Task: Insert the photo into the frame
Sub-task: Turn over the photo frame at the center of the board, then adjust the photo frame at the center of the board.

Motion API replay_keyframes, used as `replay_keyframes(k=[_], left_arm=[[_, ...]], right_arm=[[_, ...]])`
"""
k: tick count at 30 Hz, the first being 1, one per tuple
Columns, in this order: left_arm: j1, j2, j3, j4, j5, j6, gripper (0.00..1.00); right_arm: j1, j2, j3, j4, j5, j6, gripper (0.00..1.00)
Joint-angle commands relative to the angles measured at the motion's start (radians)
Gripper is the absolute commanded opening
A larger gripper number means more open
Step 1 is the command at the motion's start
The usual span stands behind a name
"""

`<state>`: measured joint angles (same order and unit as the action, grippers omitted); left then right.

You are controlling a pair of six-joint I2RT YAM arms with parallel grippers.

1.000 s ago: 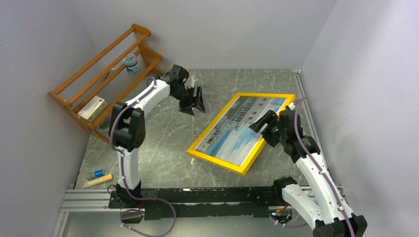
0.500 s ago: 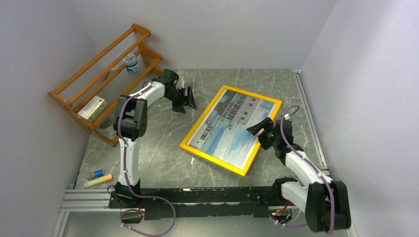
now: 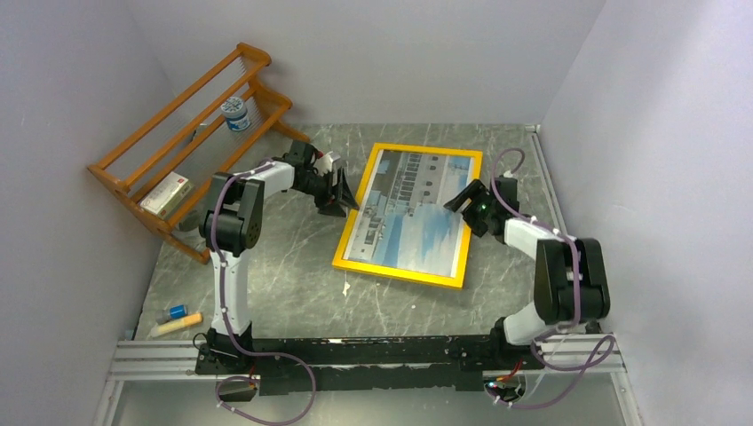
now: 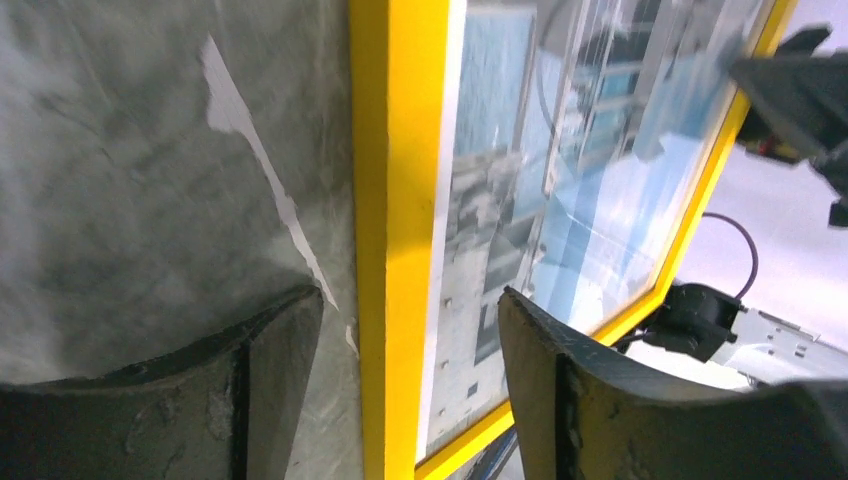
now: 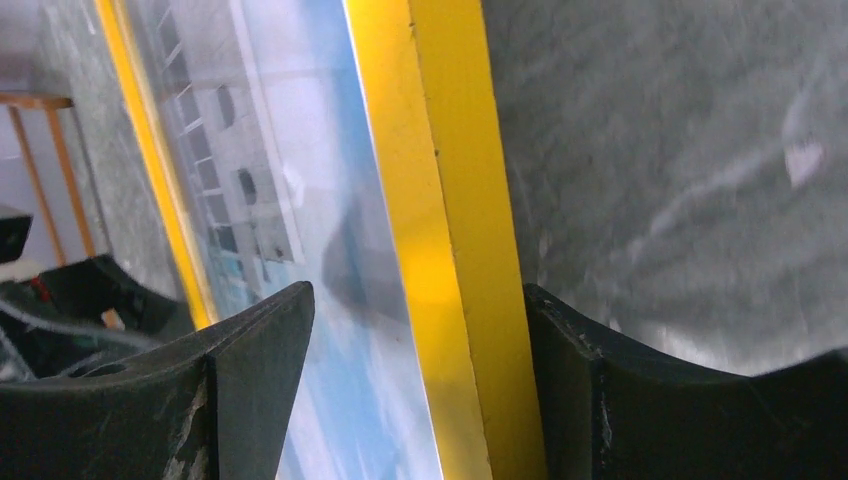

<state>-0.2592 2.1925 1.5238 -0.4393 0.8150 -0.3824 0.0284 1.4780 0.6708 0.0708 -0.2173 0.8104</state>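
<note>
Left fingers spread, straddling frame left border, gripping nothing; right fingers likewise astride right border. Photo face up inside frame, right side raised off tabletop, long axis near-to-far. Both arms equally close.

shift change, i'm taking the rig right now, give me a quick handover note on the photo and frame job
Grippers: left gripper open, jaws astride the left border of the frame, not clamped. right gripper open, astride the right border.
Things: frame is tilted, face up, right side off the table; the photo shows inside it.
Done: photo looks seated.
Left: probably lower the right side, then lift both arms clear.
</note>
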Motion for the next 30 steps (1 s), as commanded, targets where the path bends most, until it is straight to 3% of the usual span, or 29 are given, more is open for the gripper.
replay_keyframes(k=[1,11,17,21,25,30], left_arm=[[-0.038,-0.038,-0.1,-0.043,0.027,0.044,0.69],[-0.121,-0.204,-0.267,-0.17,-0.107,0.143,0.67],[-0.141,-0.292,-0.315,-0.224,-0.206,0.163,0.71],[-0.14,-0.345,-0.262,-0.272,-0.308,0.171,0.75],[-0.138,-0.369,-0.159,-0.296,-0.373,0.172,0.78],[-0.138,-0.316,0.007,-0.228,-0.394,0.198,0.8]], right_arm=[[-0.002,0.117,0.139,0.043,-0.023,-0.076,0.77],[-0.002,0.382,0.414,0.058,-0.143,-0.278,0.77],[-0.002,0.413,0.521,-0.064,-0.069,-0.37,0.83],[-0.006,0.364,0.54,-0.116,0.031,-0.375,0.86],[-0.005,0.229,0.519,-0.219,0.167,-0.265,0.86],[0.026,0.012,0.368,-0.345,0.126,-0.062,0.8]])
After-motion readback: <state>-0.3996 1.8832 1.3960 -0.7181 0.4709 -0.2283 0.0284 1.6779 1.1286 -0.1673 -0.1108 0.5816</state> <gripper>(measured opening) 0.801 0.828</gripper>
